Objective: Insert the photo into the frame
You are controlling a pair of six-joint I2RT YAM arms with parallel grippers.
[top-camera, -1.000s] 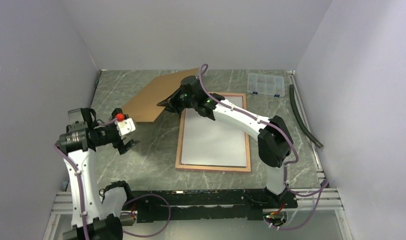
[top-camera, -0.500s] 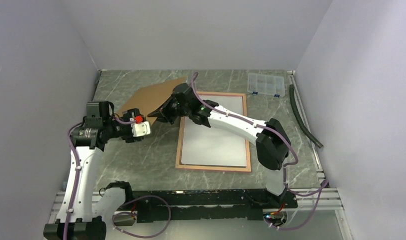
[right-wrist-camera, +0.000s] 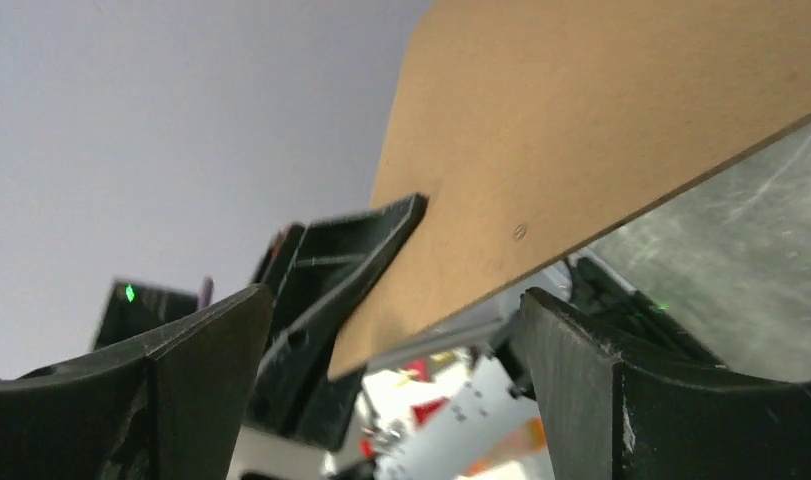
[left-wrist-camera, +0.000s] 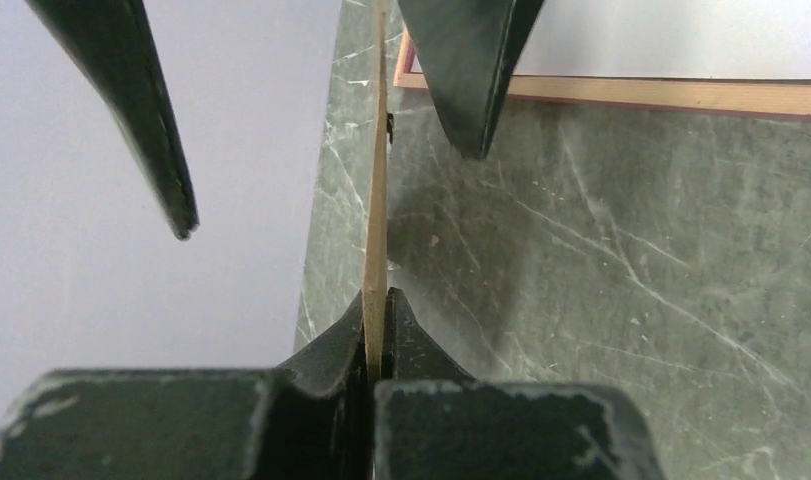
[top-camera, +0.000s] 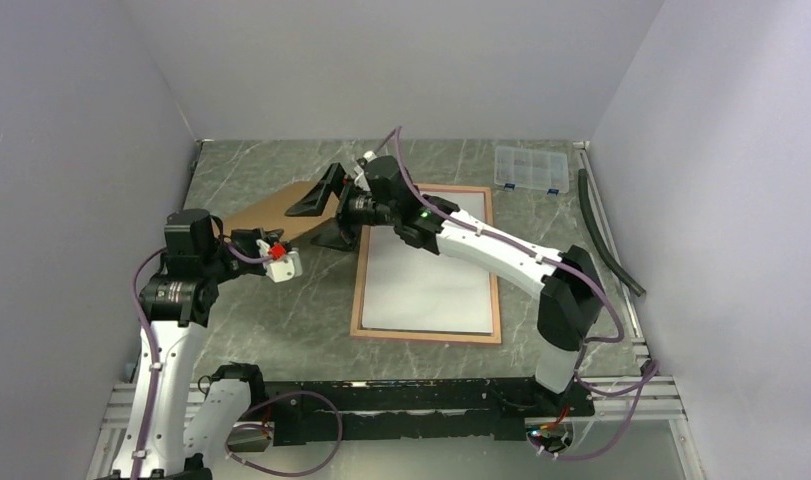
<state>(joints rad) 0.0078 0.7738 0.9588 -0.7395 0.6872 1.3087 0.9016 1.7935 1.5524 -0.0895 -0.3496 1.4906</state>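
Note:
The frame [top-camera: 496, 292] lies tan side up on the table, right of centre. The photo [top-camera: 426, 280] rests inside it with its white back up. A corner of both shows in the left wrist view, frame [left-wrist-camera: 681, 96] below photo [left-wrist-camera: 681, 35]. My left gripper [top-camera: 277, 240] [left-wrist-camera: 376, 330] is shut on the near edge of the brown backing board [top-camera: 271, 212] [left-wrist-camera: 377, 200], holding it tilted above the table left of the frame. My right gripper [top-camera: 323, 218] [right-wrist-camera: 396, 400] stands open around the board's [right-wrist-camera: 601, 120] other corner, with a gap on both sides.
A clear plastic compartment box [top-camera: 529, 168] sits at the back right. A dark hose [top-camera: 606, 235] runs along the right edge. Grey walls close in on the left, back and right.
My left gripper came in from the left and shut on the backing board. My right gripper, shut on the board before, has opened. The board has shifted left and lower.

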